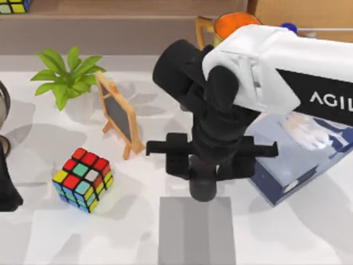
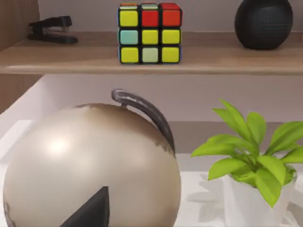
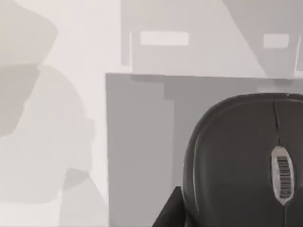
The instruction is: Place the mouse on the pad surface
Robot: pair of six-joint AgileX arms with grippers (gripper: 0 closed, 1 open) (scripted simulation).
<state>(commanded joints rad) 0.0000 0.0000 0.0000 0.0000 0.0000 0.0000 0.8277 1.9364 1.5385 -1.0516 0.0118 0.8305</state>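
From above, my right arm reaches in from the table's right side and hangs over the middle, its right pincer (image 1: 205, 185) pointing down just above the far edge of the pad (image 1: 197, 232), a thin, flat grey rectangle with faint lengthwise bands lying at the near edge of the table. Left of the pad sits a Rubik's cube (image 1: 83, 179), behind it a small wood-framed blackboard (image 1: 118, 114) and a green plant (image 1: 66, 77) toward the far left; a blue box (image 1: 300, 160) lies under the right arm, and an orange cup (image 1: 234, 23) stands at the far edge. My left arm is parked at the left edge of the table. The left wrist camera shows a beige globe (image 2: 90, 165) close up, a plant in a white pot, and a shelf (image 2: 151, 59) carrying another cube (image 2: 149, 33), a stapler (image 2: 49, 29) and a round black speaker (image 2: 263, 22). The right wrist camera shows the mouse (image 3: 246, 163): glossy black, domed, with a seam down the middle and a ribbed scroll wheel in a pale ring. It is clasped in the right pincer, held over the grey pad near its edge; I cannot tell whether it touches the pad.
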